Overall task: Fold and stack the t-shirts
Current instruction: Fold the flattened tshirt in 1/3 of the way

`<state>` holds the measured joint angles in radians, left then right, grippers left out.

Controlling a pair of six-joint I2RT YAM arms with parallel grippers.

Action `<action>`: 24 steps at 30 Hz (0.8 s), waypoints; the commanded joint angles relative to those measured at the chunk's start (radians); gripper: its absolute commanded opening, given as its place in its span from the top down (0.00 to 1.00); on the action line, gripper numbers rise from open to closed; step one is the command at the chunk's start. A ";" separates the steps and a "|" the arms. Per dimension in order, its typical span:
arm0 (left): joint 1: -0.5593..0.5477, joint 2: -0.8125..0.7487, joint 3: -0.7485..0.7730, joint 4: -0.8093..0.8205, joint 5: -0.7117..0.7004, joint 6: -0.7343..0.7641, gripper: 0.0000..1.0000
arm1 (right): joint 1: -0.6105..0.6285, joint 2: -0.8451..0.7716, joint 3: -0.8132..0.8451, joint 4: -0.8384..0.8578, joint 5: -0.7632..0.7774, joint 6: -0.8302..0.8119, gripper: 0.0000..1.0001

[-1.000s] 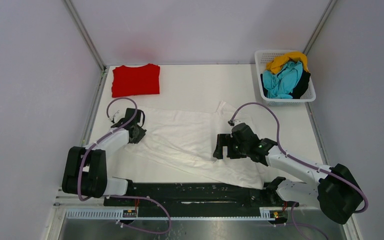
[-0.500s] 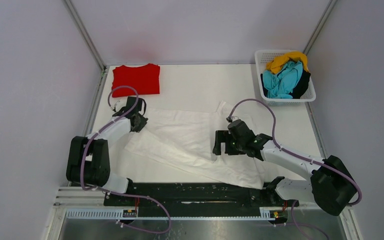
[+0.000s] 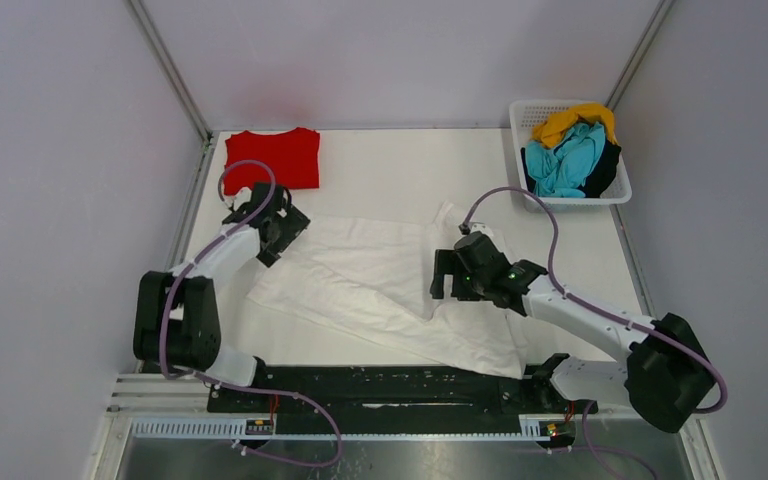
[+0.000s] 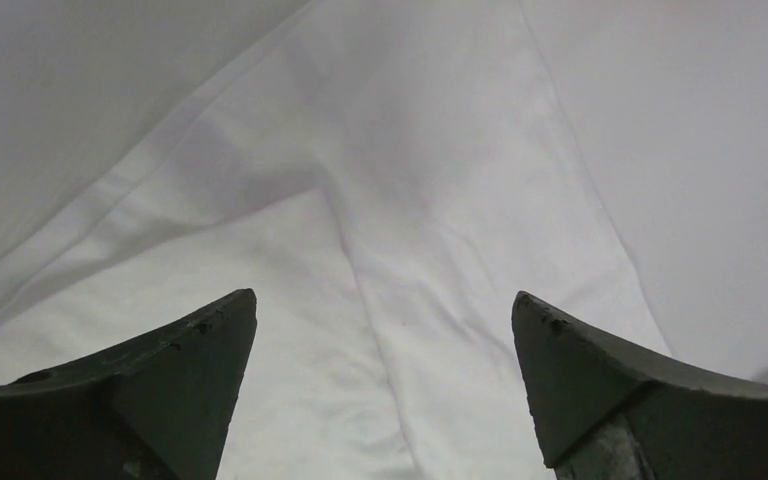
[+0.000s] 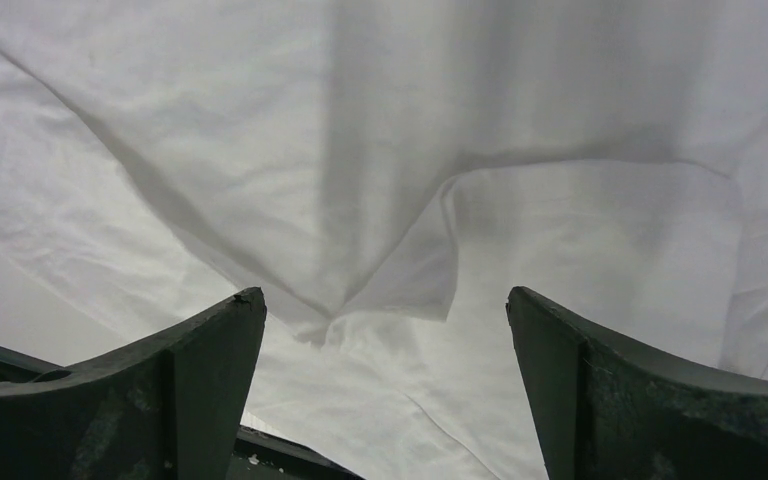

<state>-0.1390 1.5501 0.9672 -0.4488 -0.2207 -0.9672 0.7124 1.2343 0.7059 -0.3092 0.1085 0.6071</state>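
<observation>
Finds the white t-shirt sprawled rumpled across the middle of the counter, long axis slanting from far left to near right, with a loose flap doubled over along that slant. Places the left tool at the shirt's far-left corner, fingers spread wide over bare cloth and pinching nothing, with a seam or fold line running away between them in the wrist view. Places the right tool over the shirt's right-hand half, likewise spread wide and empty, with a turned-over corner of cloth just ahead between its fingers. Judges each arm nearest to its own end of the garment, so probably needs both for the coming fold: left for the far-left corner, right for the flap near the middle. Shows a red t-shirt already folded flat at the far left, just beyond the left tool, marking the likely stacking spot. Leaves a teal shirt, yellow shirt and black shirt heaped in the white basket at the far right corner, well apart from both tools. Cannot make out collar or sleeves on the white shirt with certainty, white on white swallowing the edges; loses part of the cloth under the right arm; both tools are hovering, not touching
</observation>
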 commanded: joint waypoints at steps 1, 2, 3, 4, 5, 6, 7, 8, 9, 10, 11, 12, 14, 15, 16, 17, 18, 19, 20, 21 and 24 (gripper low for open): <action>0.003 -0.184 -0.144 0.089 0.114 0.008 0.01 | 0.002 -0.103 -0.076 -0.045 0.022 0.039 0.00; 0.001 -0.195 -0.183 0.119 0.141 0.008 0.01 | 0.002 -0.117 -0.101 -0.029 0.008 0.042 0.00; -0.001 -0.195 -0.203 0.147 0.166 0.013 0.01 | 0.002 -0.126 -0.125 -0.018 -0.003 0.049 0.01; -0.005 -0.185 -0.214 0.163 0.185 0.011 0.01 | 0.002 -0.131 -0.147 -0.005 -0.015 0.057 0.00; -0.009 -0.165 -0.221 0.174 0.209 0.010 0.01 | 0.001 -0.130 -0.164 0.007 -0.027 0.067 0.00; -0.018 -0.141 -0.225 0.181 0.228 0.011 0.01 | 0.002 -0.127 -0.180 0.017 -0.040 0.078 0.00; -0.025 -0.108 -0.231 0.181 0.249 0.009 0.01 | 0.002 -0.118 -0.191 0.028 -0.052 0.088 0.01; -0.032 -0.093 -0.239 0.181 0.253 0.006 0.01 | 0.002 -0.111 -0.201 0.034 -0.064 0.099 0.00; -0.035 -0.071 -0.249 0.177 0.261 0.003 0.01 | 0.002 -0.104 -0.208 0.032 -0.077 0.107 0.01; -0.036 -0.065 -0.266 0.169 0.263 -0.001 0.01 | 0.002 -0.100 -0.215 0.026 -0.092 0.112 0.00; -0.036 -0.066 -0.282 0.158 0.259 -0.003 0.01 | 0.001 -0.099 -0.220 0.017 -0.096 0.116 0.01; -0.036 -0.077 -0.300 0.149 0.260 0.000 0.01 | 0.002 -0.104 -0.225 0.001 -0.092 0.119 0.01; -0.038 -0.130 -0.333 0.109 0.245 -0.006 0.01 | 0.002 -0.123 -0.240 -0.027 -0.068 0.122 0.00; -0.038 -0.168 -0.349 0.082 0.229 -0.009 0.01 | 0.002 -0.136 -0.248 -0.042 -0.053 0.125 0.00; -0.039 -0.208 -0.359 0.047 0.197 -0.013 0.01 | 0.002 -0.149 -0.254 -0.055 -0.038 0.127 0.00; -0.039 -0.246 -0.369 0.009 0.167 -0.017 0.01 | 0.002 -0.160 -0.256 -0.072 -0.027 0.125 0.01; -0.039 -0.287 -0.378 -0.030 0.138 -0.017 0.01 | 0.001 -0.168 -0.258 -0.084 -0.020 0.126 0.00; -0.039 -0.324 -0.383 -0.071 0.112 -0.017 0.01 | 0.002 -0.175 -0.259 -0.095 -0.018 0.124 0.01; -0.039 -0.358 -0.391 -0.103 0.093 -0.016 0.01 | 0.001 -0.181 -0.257 -0.103 -0.017 0.123 0.00; -0.038 -0.389 -0.402 -0.126 0.080 -0.015 0.01 | 0.001 -0.185 -0.258 -0.108 -0.015 0.122 0.01; -0.037 -0.458 -0.418 -0.171 0.066 -0.014 0.01 | -0.005 -0.192 -0.249 -0.129 0.004 0.110 0.00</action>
<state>-0.1768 1.1698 0.5636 -0.4908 -0.0814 -0.9752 0.7124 1.0554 0.4614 -0.3511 0.0666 0.7132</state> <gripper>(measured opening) 0.989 0.993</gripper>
